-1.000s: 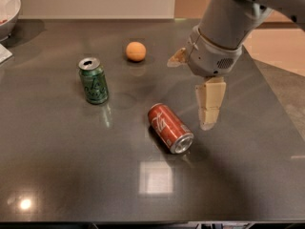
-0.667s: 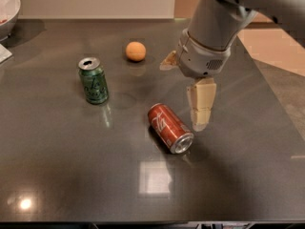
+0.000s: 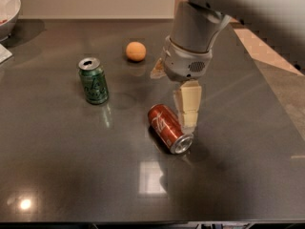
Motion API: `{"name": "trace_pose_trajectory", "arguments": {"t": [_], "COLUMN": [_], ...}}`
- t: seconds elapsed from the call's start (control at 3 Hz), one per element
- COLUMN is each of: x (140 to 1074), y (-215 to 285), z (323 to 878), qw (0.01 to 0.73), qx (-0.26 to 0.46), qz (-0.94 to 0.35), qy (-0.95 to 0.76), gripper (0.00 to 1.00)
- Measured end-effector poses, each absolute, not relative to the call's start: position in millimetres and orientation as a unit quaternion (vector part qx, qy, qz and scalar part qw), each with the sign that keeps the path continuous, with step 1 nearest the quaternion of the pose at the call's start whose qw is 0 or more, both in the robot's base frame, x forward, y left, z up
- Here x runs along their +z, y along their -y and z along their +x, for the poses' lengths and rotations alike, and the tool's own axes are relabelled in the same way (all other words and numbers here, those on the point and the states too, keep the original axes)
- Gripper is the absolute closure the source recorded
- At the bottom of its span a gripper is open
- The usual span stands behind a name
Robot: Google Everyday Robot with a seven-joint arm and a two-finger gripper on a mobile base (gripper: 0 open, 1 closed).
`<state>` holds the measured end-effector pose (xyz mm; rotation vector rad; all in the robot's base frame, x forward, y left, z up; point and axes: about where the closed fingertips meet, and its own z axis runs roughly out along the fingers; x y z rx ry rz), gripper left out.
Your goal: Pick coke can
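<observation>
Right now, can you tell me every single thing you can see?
coke can: one, red with silver ends, lying on its side mid-table.
green can: one, green with a silver top, standing upright, apart from the coke can.
round orange thing: one, orange, farther back on the table.
bowl: one, white, far corner, partly out of view.
table: one, dark grey, under everything.
arm: one, grey, reaching in from above.
pincer: one, beige fingers, open, low beside the coke can.

Legible text: none found.
White script on coke can (image 3: 167, 127), dark marks on green can (image 3: 94, 82): unreadable. Gripper (image 3: 174, 101), fingers apart, just right of coke can.
</observation>
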<state>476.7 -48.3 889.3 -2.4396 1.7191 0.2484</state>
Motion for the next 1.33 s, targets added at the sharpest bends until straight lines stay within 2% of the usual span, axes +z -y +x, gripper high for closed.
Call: {"name": "trace_pose_trajectory", "arguments": {"t": [0.33, 0.67, 1.33], "x": [884.8, 888.3, 885.9], "y": [39.5, 36.3, 45.1], "z": [481.7, 485.1, 480.3], "qw": [0.053, 0.061, 0.089], "qx": [0.098, 0.107, 0.059], "qz": [-0.793, -0.746, -0.613], "qy": [-0.599, -0.654, -0.783], "gripper": [0.0, 0.0, 0.0]}}
